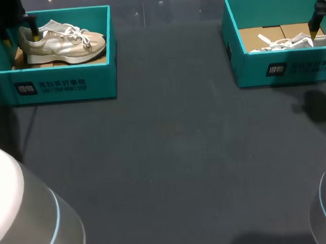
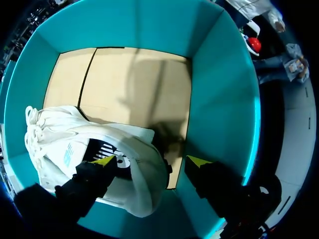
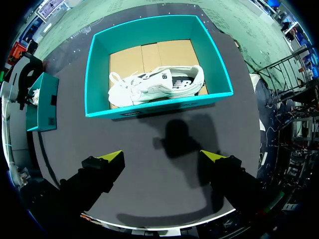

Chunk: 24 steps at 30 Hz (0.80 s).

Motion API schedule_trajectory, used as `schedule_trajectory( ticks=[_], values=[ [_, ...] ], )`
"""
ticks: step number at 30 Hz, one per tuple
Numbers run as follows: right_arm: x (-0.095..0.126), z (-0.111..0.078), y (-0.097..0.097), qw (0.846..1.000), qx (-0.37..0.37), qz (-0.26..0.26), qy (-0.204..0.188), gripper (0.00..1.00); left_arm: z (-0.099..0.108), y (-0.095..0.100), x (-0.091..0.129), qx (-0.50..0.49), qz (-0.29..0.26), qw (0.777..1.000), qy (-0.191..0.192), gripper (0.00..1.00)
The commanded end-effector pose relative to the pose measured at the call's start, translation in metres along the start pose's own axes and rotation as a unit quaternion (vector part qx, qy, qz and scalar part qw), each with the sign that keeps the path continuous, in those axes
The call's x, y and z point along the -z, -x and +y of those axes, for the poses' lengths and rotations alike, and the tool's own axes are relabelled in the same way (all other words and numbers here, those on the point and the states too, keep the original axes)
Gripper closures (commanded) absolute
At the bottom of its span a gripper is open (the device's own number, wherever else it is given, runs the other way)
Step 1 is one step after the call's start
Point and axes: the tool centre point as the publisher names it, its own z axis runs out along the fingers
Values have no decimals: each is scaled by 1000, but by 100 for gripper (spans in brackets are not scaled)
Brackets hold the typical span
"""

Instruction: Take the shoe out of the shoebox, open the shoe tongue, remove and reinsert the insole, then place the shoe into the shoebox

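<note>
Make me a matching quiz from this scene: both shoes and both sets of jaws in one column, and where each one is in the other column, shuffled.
Column one:
1. beige shoe
2. white shoe
3. left jaws
4. right jaws

Column two:
A. above the table, outside both boxes
B. lying in the right shoebox
C. standing on its sole in the left shoebox
D. at a shoe's heel, down in the left shoebox

Pairs: 1-C, 2-B, 3-D, 4-A.

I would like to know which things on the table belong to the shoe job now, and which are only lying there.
In the job: beige shoe; left shoebox holding it; left tool, open around the shoe's heel.

Lying about, as far as I can tell: right shoebox; white shoe inside it; right tool, open, hovering before that box.
</note>
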Motion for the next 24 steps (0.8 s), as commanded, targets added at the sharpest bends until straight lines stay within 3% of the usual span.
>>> schedule_trajectory(
  ticks=[1,10,13,17,20,22,24],
  values=[
    [0,0,0,1000,0,0,1,0,3,0,-8,0,2,1000,-3,13],
    [0,0,0,1000,0,0,1,0,4,-3,-21,-1,4,1000,-4,19],
    [0,0,0,1000,0,0,1,0,6,-3,-23,-1,4,1000,-5,28],
    [0,0,0,1000,0,0,1,0,9,-3,-24,-5,5,1000,-2,30],
    [0,0,0,1000,0,0,1,0,11,-4,-24,-5,4,1000,-1,55],
    [0,0,0,1000,0,0,1,0,11,-4,-23,-6,4,1000,0,64],
    [0,0,0,1000,0,0,1,0,11,-4,-22,-8,3,1000,2,100]
  ],
)
